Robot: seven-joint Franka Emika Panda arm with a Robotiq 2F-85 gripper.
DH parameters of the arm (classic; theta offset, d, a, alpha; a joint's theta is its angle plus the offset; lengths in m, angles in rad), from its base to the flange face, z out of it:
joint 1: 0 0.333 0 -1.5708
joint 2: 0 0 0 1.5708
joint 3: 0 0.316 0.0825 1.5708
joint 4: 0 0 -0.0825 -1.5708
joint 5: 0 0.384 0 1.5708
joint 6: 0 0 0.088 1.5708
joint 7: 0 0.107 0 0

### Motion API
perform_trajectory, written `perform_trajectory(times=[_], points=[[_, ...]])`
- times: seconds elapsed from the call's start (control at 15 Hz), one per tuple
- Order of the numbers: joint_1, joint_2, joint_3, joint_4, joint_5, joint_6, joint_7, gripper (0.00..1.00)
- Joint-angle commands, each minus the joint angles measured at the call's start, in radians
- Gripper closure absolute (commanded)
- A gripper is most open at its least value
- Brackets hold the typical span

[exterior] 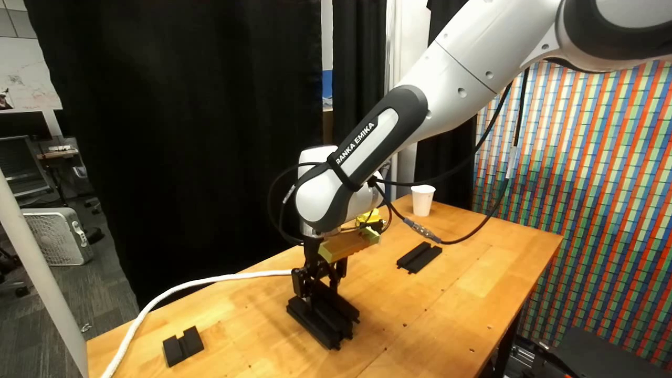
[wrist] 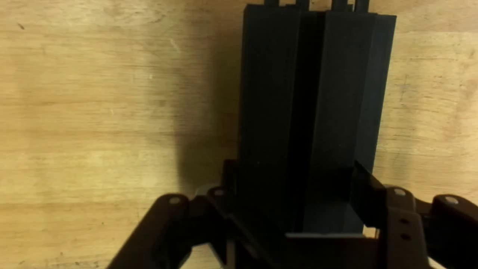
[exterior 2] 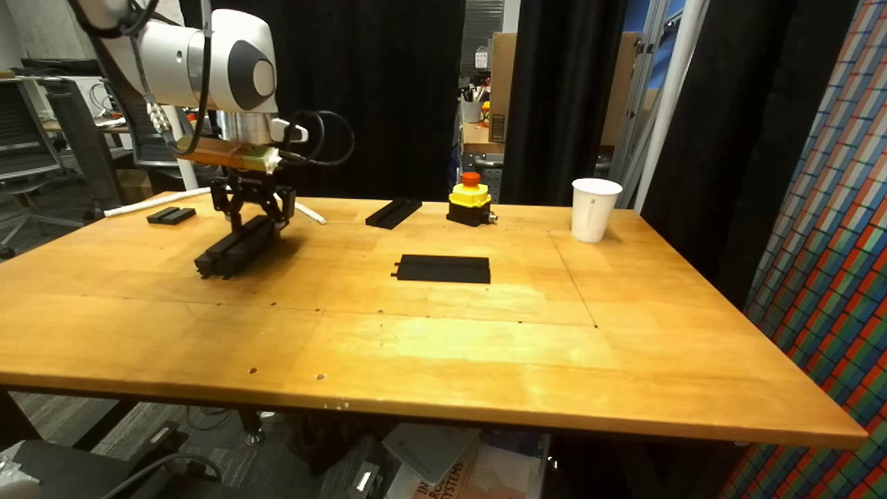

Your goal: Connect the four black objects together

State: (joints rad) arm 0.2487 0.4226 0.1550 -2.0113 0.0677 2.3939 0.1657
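Claw [wrist: 293,185] closed on black bar [wrist: 306,108], partly covered | fingertips [wrist: 368,198] murky (black over black)

In an exterior view, black curtains [exterior 2: 381,90] hung at top center, an office chair [exterior 2: 24,128] stood at far left, a multicolored checkered panel [exterior 2: 824,312] lined the right edge, and light glared on the wooden table [exterior 2: 416,357] below center.

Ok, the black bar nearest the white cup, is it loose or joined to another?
Loose: in both exterior views, the black bar lies by itself, its end pins exposed.
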Motion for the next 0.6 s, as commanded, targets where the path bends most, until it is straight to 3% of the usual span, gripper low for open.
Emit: perform_trajectory(times=[0.0, 0.53], points=[[-0.025, -0.054, 0.009, -0.043, 0.039, 0.02, 0.0, 0.53], [-0.074, -0.106, -0.02, -0.063, 0.208, 0.058, 0.172, 0.53]])
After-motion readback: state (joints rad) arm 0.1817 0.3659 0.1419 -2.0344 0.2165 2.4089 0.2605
